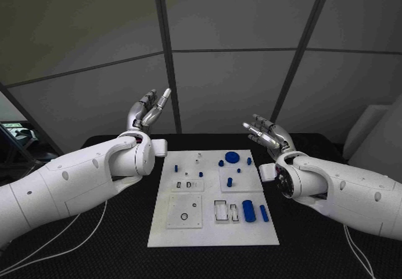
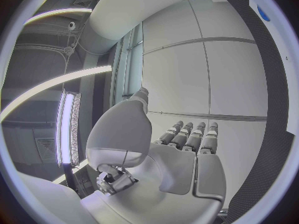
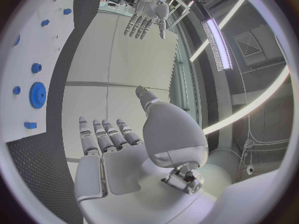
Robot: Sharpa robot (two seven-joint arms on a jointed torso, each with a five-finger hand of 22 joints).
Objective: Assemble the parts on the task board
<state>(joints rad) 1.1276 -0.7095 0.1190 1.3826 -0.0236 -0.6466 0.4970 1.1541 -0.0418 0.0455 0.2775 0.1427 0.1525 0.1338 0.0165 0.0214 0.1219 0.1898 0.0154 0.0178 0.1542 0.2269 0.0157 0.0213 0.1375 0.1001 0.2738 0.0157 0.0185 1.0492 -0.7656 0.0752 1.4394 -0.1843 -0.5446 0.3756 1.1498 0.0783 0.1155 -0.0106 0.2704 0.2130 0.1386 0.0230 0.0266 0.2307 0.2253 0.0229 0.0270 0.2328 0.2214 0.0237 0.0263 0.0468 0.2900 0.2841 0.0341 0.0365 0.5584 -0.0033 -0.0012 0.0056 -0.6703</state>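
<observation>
- White task board (image 1: 214, 232): flat in the middle of the black table (image 1: 100, 250), between the two arms, long side running away from the robot.
- Blue parts, far half of the board: round gear-like disc (image 1: 232, 156) near the far edge; several small pegs (image 1: 221, 163) close by it; an upright short cylinder (image 1: 229, 182) nearer the middle; a small peg (image 1: 176, 168) toward the board's left edge.
- Blue parts, near half: one thick rounded bar (image 1: 248, 207) and one thinner bar (image 1: 264, 213), lying side by side near the right edge, just beside a clear rectangular recess (image 1: 221, 210).
- Dark ring (image 1: 184, 217): lies on a raised square plate at the near left of the board.
- Left hand (image 1: 149, 110): raised above the table's far left, off the board, fingers straight and pointing up, close together, thumb apart; holds nothing. Left wrist view shows the palm and fingers (image 2: 187, 137) bare.
- Right hand (image 1: 268, 135): raised beside the board's far right corner, fingers spread and slightly curled, holds nothing. Right wrist view shows its fingers (image 3: 102, 134) extended with nothing in them, the disc (image 3: 37, 94) on the board off to one side.
- Neither hand touches the board or any part.
</observation>
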